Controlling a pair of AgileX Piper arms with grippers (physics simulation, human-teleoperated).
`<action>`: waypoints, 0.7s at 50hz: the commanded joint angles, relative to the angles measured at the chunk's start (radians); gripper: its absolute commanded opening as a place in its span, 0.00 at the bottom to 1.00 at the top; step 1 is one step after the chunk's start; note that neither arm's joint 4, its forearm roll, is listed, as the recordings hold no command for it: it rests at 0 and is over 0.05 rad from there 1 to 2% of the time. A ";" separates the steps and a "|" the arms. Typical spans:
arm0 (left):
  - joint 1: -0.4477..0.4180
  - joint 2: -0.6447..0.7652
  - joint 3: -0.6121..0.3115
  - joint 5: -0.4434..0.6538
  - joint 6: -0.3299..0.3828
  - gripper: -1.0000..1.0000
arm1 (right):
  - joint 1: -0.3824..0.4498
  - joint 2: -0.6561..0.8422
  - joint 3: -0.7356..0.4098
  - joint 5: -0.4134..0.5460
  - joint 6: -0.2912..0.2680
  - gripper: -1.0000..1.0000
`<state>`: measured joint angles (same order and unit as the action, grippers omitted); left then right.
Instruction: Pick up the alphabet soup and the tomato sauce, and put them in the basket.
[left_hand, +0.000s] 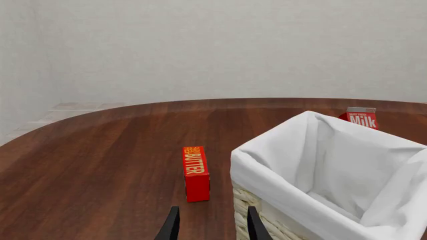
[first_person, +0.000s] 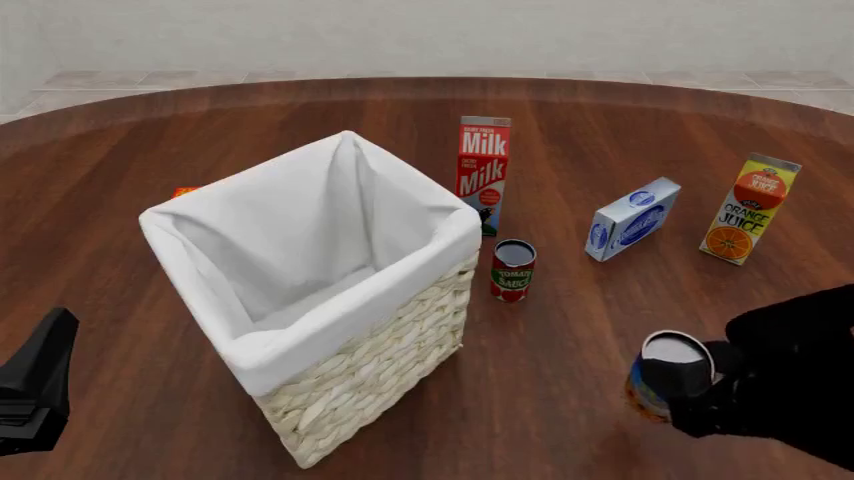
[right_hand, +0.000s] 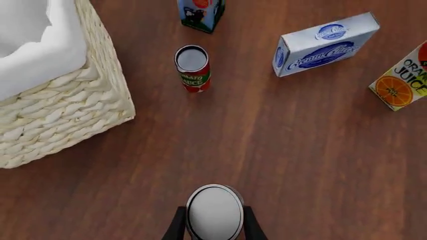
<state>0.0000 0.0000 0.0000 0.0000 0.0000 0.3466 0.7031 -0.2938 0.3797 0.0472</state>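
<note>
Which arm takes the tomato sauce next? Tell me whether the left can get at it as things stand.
Probably not the left: the basket stands between the left hand and the tomato sauce. The right hand is nearer, but its fingers flank the alphabet soup.

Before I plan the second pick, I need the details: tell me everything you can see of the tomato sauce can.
The tomato sauce is a small slim can with a red label, a green band and a grey metal top. It stands upright on the wooden table, just off the basket and in front of the milk carton, touching neither. No gripper is near it.
</note>
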 joint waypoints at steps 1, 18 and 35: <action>0.000 0.000 0.000 0.000 0.000 1.00 | 0.008 0.005 -0.069 0.026 -0.013 0.00; 0.000 0.000 0.000 0.000 0.000 1.00 | 0.034 0.065 -0.207 0.021 -0.058 0.00; 0.000 0.000 0.000 0.000 0.000 1.00 | 0.091 0.139 -0.311 -0.006 -0.092 0.00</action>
<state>0.0000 0.0000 0.0000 0.0000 0.0000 0.4067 0.8023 -0.5319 0.3882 -0.0413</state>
